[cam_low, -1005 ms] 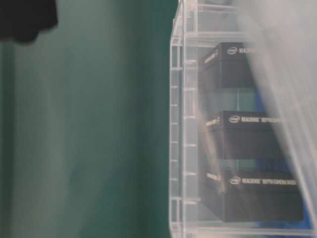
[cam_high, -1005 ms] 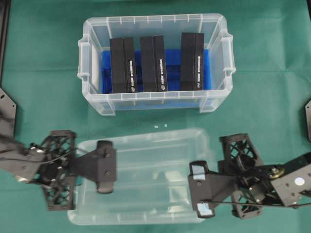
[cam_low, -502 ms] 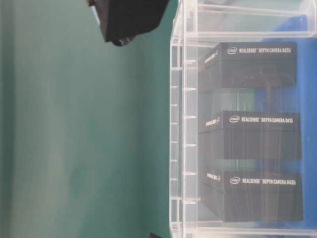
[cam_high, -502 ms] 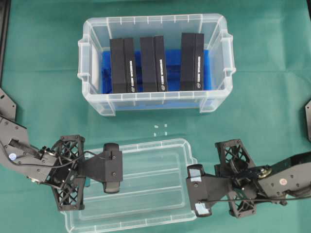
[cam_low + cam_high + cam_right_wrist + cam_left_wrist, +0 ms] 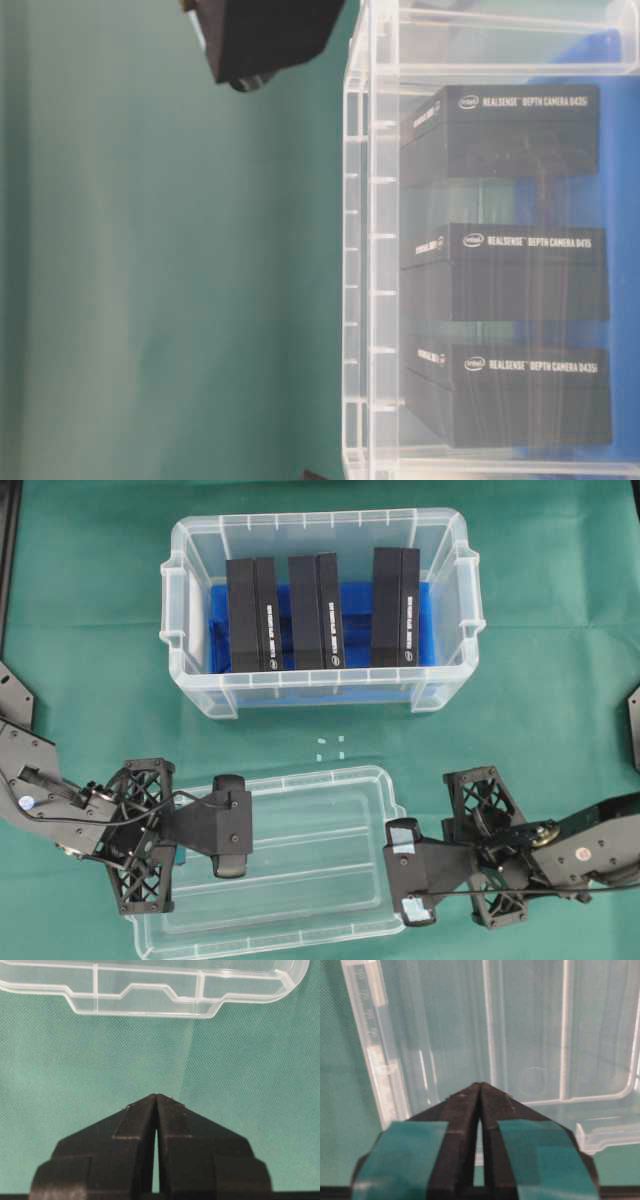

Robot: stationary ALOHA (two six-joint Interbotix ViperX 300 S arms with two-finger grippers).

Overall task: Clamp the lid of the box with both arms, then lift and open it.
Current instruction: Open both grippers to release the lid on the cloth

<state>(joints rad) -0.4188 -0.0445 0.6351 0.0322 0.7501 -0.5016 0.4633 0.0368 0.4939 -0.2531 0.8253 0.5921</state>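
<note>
The lid point(image 5: 300, 865), a flat clear panel, lies on the green cloth in front of the box point(image 5: 320, 520). The box is open, with a blue insert and three upright black blocks point(image 5: 320, 610); it also shows in the table-level view point(image 5: 370, 250). My left gripper point(image 5: 240, 825) is shut and empty over the lid's left part, and the lid's ribs show beyond its tips point(image 5: 480, 1086). My right gripper point(image 5: 395, 872) is shut and empty at the lid's right edge. In the right wrist view its tips point(image 5: 157, 1095) are over bare cloth, apart from the lid's rim point(image 5: 150, 997).
Small white marks point(image 5: 330, 742) lie on the cloth between box and lid. Black arm bases stand at the left edge point(image 5: 15, 710) and right edge point(image 5: 633, 725). A black arm part point(image 5: 265, 35) shows at the top of the table-level view.
A second ago the lid was raised and blurred between the grippers; it has come down onto the cloth. Both arms shifted lower. Nothing has moved in the last half second.
</note>
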